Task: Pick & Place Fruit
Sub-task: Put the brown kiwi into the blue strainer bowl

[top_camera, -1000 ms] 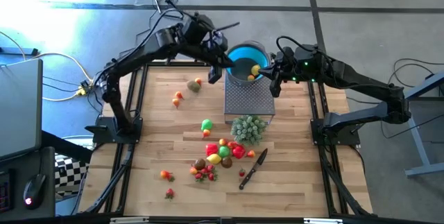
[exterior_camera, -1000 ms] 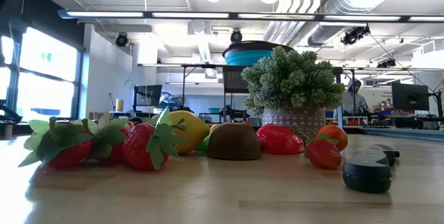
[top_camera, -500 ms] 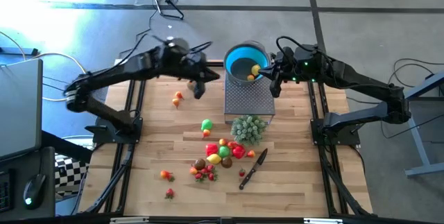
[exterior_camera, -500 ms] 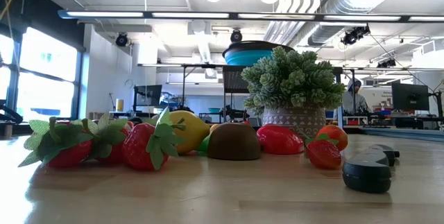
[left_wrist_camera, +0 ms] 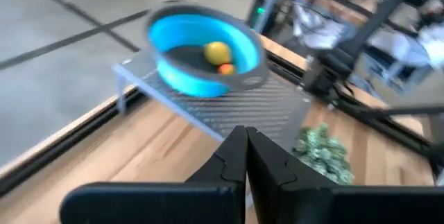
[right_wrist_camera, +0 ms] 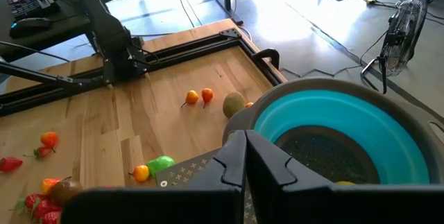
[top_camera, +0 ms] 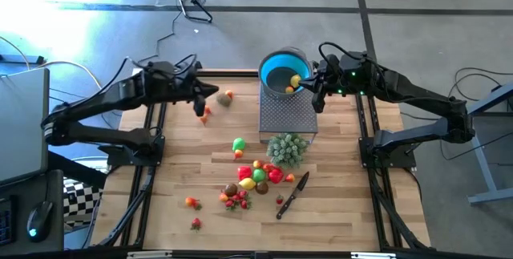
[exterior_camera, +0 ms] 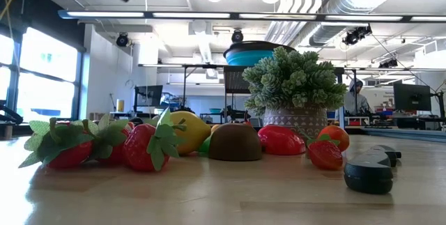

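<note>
Left gripper point(top_camera: 200, 99) above loose fruit point(top_camera: 206, 113) — right gripper point(top_camera: 315, 91) beside bowl point(top_camera: 282, 72)

The left wrist view is blurred by motion, so the pale green cluster point(left_wrist_camera: 320, 153) at 4 o'clock stays vague. In the low view, the pile of fruit point(exterior_camera: 174, 145) hides those behind.

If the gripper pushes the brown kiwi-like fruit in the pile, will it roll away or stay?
The brown fruit looks domed with a flat underside in the low view, so it would probably slide rather than roll. The strawberry and red fruit crowd it, so a push likely shifts them too.
</note>
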Controlling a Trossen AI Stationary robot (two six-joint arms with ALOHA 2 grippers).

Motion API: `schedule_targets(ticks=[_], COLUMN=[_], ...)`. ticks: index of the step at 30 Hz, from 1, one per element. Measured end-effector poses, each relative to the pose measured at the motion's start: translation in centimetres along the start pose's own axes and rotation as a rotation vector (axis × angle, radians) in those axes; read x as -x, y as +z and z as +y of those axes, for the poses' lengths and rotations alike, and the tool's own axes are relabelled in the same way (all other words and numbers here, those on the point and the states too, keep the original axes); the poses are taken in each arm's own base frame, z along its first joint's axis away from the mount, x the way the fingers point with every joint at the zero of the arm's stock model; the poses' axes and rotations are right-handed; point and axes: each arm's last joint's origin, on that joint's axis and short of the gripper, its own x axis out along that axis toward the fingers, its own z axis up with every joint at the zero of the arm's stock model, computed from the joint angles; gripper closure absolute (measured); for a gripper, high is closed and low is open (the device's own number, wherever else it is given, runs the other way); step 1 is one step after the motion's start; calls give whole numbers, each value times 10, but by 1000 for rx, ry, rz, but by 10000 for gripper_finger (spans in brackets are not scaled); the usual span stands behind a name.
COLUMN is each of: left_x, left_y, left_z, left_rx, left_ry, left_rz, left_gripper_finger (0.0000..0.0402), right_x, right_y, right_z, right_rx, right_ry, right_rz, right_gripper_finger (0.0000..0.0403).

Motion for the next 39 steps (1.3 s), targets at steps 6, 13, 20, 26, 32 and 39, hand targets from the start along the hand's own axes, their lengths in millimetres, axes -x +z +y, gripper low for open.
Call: schedule_targets(ticks=[6, 13, 20, 26, 32, 39], left_x=[15, 18, 18, 18, 13, 6], left_y=[-25, -43, -48, -53, -56, -56], left_z=[13, 20, 22, 25, 26, 25], left_rx=[160, 257, 292, 321, 325, 322], left_ry=[109, 181, 216, 296, 321, 318], left_rz=[48, 166, 202, 239, 275, 288], left_gripper_finger=[401, 401, 401, 401, 401, 401], right_x=[0, 0, 0, 0, 0, 0], right_y=[0, 0, 0, 0, 0, 0], right_z=[0, 0, 0, 0, 0, 0], right_rx=[0, 0, -7, -7, -6, -4], right_ry=[0, 0, 0, 0, 0, 0], right_rz=[0, -1, -1, -1, -1, -1], right_gripper_finger=[401, 401, 401, 401, 401, 401])
